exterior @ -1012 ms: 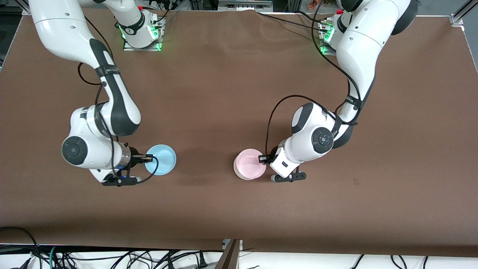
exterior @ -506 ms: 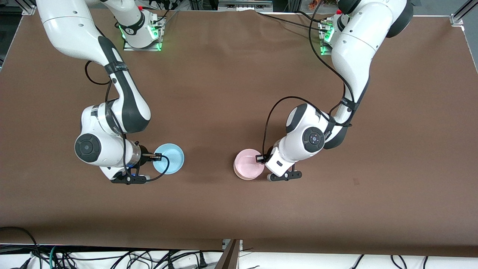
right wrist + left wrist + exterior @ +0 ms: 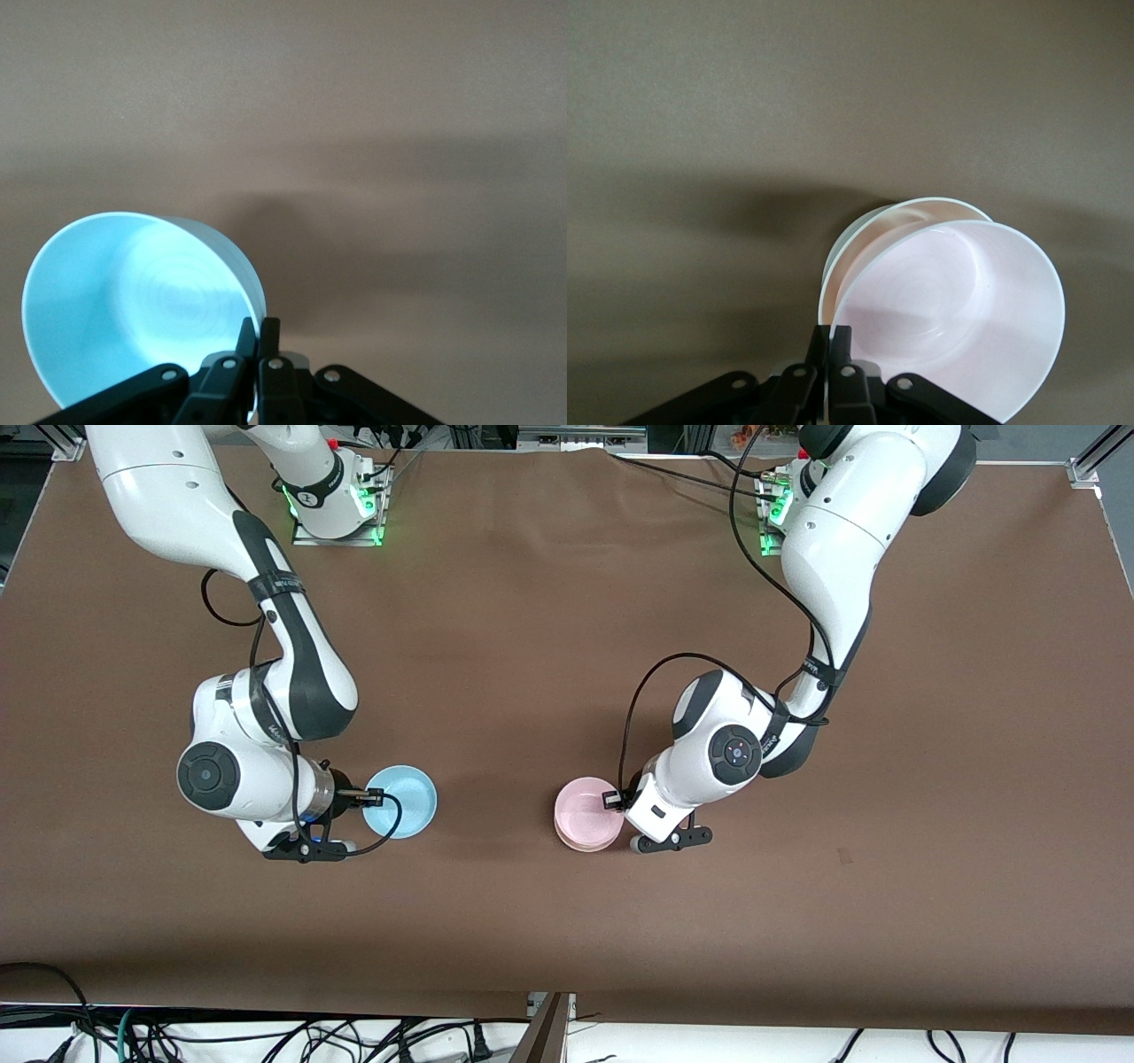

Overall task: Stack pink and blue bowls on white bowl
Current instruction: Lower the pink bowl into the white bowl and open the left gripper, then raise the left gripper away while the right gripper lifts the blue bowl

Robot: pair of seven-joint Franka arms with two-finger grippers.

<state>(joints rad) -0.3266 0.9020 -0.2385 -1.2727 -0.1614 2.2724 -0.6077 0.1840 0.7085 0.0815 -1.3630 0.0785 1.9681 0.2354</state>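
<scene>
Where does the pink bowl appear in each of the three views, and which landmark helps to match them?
Front view: the pink bowl is near the table's middle, over the white bowl, held at its rim by the left gripper.
Left wrist view: pink bowl large, just above the gripper.
Right wrist view: not in it.
Shared landmark: the left gripper on its rim.

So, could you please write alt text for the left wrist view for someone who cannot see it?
The left gripper is shut on the rim of the pink bowl, which is tilted and sits partly in the white bowl beneath it. Brown table fills the rest of the view.
</scene>
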